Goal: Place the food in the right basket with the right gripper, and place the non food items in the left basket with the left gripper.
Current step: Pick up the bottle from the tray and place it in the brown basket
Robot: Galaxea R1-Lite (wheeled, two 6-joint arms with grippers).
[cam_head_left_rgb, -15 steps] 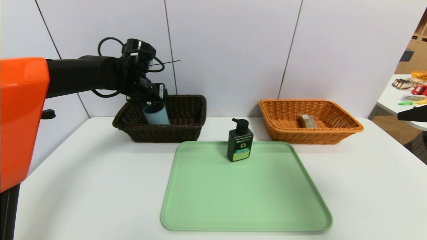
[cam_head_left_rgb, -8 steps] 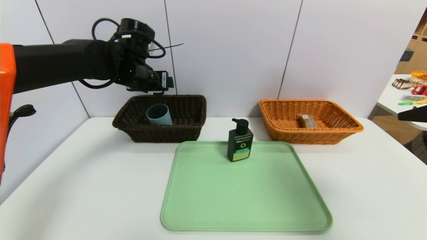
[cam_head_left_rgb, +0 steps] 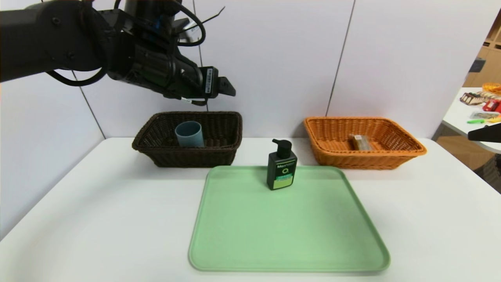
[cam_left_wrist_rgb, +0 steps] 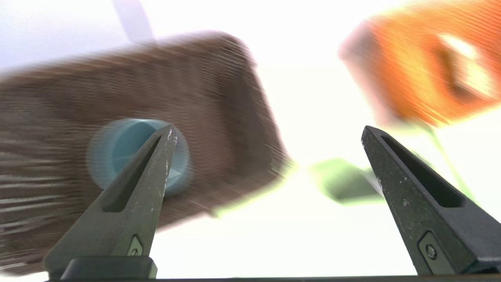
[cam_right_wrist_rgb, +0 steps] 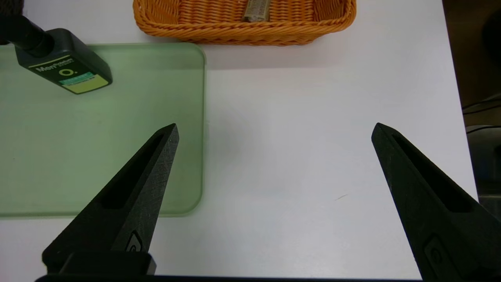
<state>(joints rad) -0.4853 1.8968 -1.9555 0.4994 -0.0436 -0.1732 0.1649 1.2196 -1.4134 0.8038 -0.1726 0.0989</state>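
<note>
Right pincer [cam_right_wrist_rgb: 275, 124] parked over table's 3 o'clock side, spread wide, nothing in it. Green tray [cam_head_left_rgb: 289, 235] nearest, at 6 o'clock. Pump bottle [cam_head_left_rgb: 282, 168] upright at tray's 12, likely next pick. Beyond: dark brown wicker basket [cam_head_left_rgb: 191, 159] at 11, teal-blue cup [cam_head_left_rgb: 190, 135] inside, upright; orange wicker basket [cam_head_left_rgb: 368, 160] at 1, wrapped snack bar [cam_head_left_rgb: 361, 142] inside. Left pincer [cam_left_wrist_rgb: 269, 127] above the brown basket, jaws wide apart, empty. Risk: a low approach could clip the brown rim; an off-centre close or bumped pump head could topple the bottle.
</note>
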